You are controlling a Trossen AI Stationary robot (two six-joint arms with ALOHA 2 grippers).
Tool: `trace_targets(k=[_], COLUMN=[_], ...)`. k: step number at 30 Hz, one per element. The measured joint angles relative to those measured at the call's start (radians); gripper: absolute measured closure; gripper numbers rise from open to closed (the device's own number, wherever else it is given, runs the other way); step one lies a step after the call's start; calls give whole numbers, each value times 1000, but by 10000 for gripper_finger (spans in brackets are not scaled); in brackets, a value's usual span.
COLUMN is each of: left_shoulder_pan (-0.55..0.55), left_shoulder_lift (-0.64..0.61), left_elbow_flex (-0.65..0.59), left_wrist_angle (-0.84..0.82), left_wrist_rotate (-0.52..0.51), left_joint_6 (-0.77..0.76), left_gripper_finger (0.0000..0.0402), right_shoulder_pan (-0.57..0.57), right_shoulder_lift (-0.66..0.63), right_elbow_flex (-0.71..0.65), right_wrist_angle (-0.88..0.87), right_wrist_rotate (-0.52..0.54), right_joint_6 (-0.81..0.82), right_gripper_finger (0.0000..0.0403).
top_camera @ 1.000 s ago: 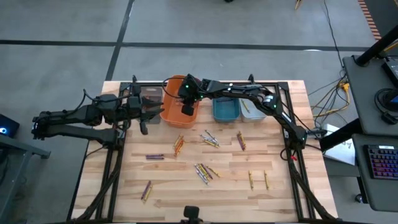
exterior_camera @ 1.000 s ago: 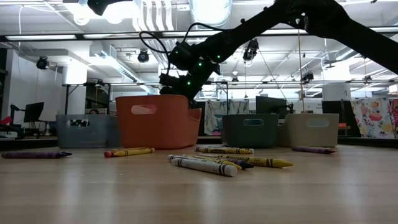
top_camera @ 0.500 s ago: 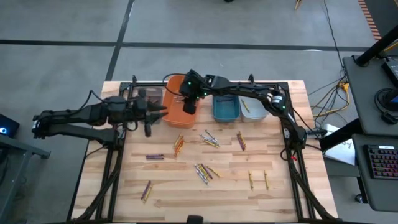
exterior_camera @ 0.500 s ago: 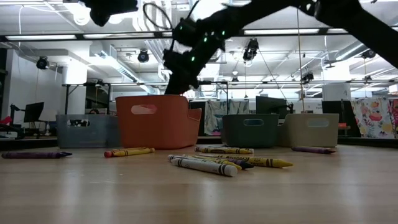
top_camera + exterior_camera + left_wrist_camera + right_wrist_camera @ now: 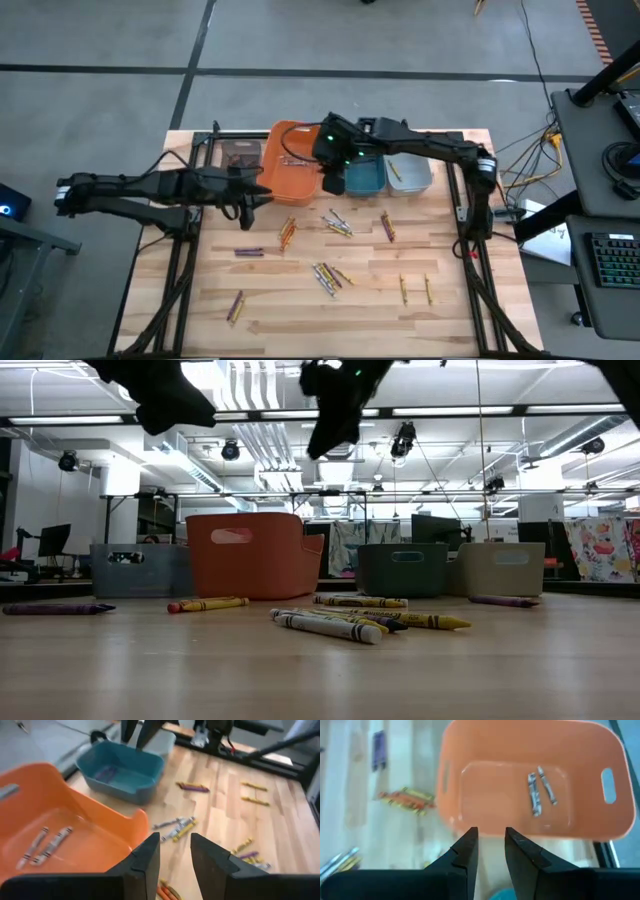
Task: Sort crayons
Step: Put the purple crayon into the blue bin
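Observation:
Many crayons lie scattered on the wooden table: orange ones, purple ones, a greyish bunch and yellow ones. Two crayons lie on the floor of the orange bin. My right gripper hangs high above the gap between the orange bin and the teal bin, slightly open, with nothing between its fingers. My left gripper hovers at the orange bin's near left corner, also slightly open with nothing between its fingers, tipped down toward the table.
Four bins stand in a row along the table's far edge: a brownish one, the orange, the teal and a pale grey one. More crayons lie mid-table and at the near left. The arms' dark frame rails run along both sides.
My right gripper has risen out from above the orange bin and swung toward the table's right, ending over the gap beside the teal bin. My left gripper has sunk, tipped downward and moved toward the orange bin's near left corner.

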Motion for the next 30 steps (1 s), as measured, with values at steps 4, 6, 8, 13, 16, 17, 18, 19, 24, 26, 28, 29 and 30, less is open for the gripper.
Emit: trace_targets(k=[4,6,8,13,16,17,18,19,24,26,28,29,30], left_shoulder_pan=[-65,-100,-138,-235,-301,-324,-348,-369,-466,-490,-510,-518,-525], left_shoulder_lift=[38,55,74,129,175,192,211,230,327,364,397,413,429], left_elbow_flex=[0,0,0,0,0,0,0,0,0,-3,-10,-13,-18], left_wrist_angle=[-15,-33,-57,-150,-188,-198,-209,-218,-259,-274,-287,-289,-289], left_wrist_rotate=[0,0,0,1,1,1,1,1,1,1,0,0,0], left_joint_6=[-35,-50,-68,-120,-154,-163,-172,-179,-244,-281,-315,-327,-336], left_gripper_finger=[310,310,310,310,310,310,310,310,310,310,310,310,310], right_shoulder_pan=[34,51,69,123,152,161,171,180,219,235,250,257,265], right_shoulder_lift=[-95,-139,-179,-252,-272,-275,-277,-277,-271,-271,-271,-271,-271], right_elbow_flex=[-103,-156,-208,-321,-362,-370,-377,-383,-391,-394,-395,-395,-395], right_wrist_angle=[1,6,19,82,96,97,98,97,101,100,96,94,93], right_wrist_rotate=[0,1,7,8,8,8,8,8,8,9,9,9,9], right_joint_6=[43,69,86,128,147,149,149,149,170,176,189,202,208], right_gripper_finger=[325,327,328,326,328,329,330,330,326,324,324,324,325])
